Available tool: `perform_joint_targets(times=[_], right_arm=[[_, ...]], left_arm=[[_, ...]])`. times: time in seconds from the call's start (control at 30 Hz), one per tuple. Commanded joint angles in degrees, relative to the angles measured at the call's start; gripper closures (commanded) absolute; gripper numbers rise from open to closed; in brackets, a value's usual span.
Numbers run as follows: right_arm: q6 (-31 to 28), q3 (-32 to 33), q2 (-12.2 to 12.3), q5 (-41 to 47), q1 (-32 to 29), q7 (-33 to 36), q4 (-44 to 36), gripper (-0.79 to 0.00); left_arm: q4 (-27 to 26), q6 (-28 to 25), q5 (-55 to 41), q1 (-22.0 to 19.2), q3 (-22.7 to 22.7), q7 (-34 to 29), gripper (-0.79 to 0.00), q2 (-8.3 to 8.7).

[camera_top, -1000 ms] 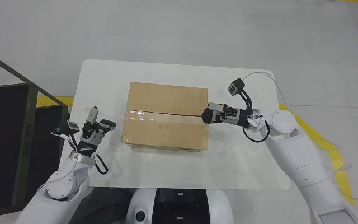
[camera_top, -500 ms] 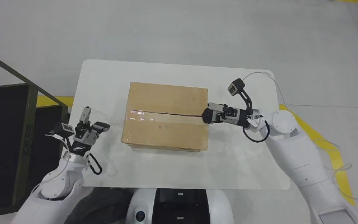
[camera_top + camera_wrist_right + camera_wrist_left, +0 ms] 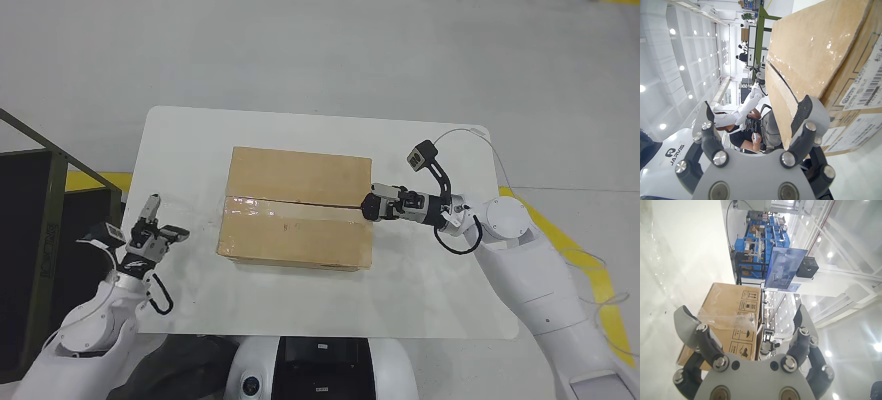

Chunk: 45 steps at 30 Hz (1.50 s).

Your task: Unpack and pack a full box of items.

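Evidently the job is at its very start. The cardboard box (image 3: 295, 207) sits in the middle of the white counter (image 3: 430, 300) with both top flaps down and nothing taken out. A strip of clear tape (image 3: 290, 203) runs along the centre seam. In the right wrist view that seam shows as a thin dark gap near the closer end, so the tape may already be parted there, though I cannot be sure. A crumpled piece of loose tape (image 3: 738, 318) hangs on the opposite end face.

The right hand (image 3: 368, 205) is at the box's end, level with the seam. Its fingers are spread, and one textured pad (image 3: 802, 113) lies right at the corner of a top flap. It grips nothing. The left hand (image 3: 160, 225) hovers near the counter's edge, well apart from the box, fingers also spread and empty.

Everything remains to be done: opening the flaps, lifting the contents out, putting them back and closing up.
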Motion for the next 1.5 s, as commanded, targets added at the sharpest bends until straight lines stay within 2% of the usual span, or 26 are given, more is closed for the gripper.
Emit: perform_joint_targets(times=[0.0, 0.2, 0.43, 0.63, 0.77, 0.93, 1.17, 1.47], right_arm=[[0.00, 0.00, 0.00, 0.00, 0.00, 0.00, 0.00, -0.785], [0.00, 0.00, 0.00, 0.00, 0.00, 0.00, 0.00, -0.785], [0.00, 0.00, 0.00, 0.00, 0.00, 0.00, 0.00, -0.785], [0.00, 0.00, 0.00, 0.00, 0.00, 0.00, 0.00, -0.785], [0.00, 0.00, 0.00, 0.00, 0.00, 0.00, 0.00, -0.785], [0.00, 0.00, 0.00, 0.00, 0.00, 0.00, 0.00, -0.785], [0.00, 0.00, 0.00, 0.00, 0.00, 0.00, 0.00, -0.785], [0.00, 0.00, 0.00, 0.00, 0.00, 0.00, 0.00, -0.785]], left_arm=[[0.42, 1.64, 0.52, -0.65, 0.63, -0.15, -0.785, -0.15], [1.29, 6.74, 3.81, -2.92, 3.19, -0.27, -0.785, -0.62], [3.49, 8.48, -0.01, -6.77, 6.37, -5.17, -0.785, -1.37], [4.78, 6.91, -3.79, -10.48, 8.51, -3.09, -0.785, -2.43], [5.44, 4.57, -6.97, -11.92, 8.97, -4.15, -0.785, -3.02], [5.08, 1.26, -10.09, -12.09, 7.60, -5.13, -0.785, -3.54], [2.41, -2.32, -10.88, -9.20, 3.58, -3.96, -0.785, -4.01], [2.41, 0.85, -5.38, -10.08, -0.61, 2.91, -0.785, -4.41]])
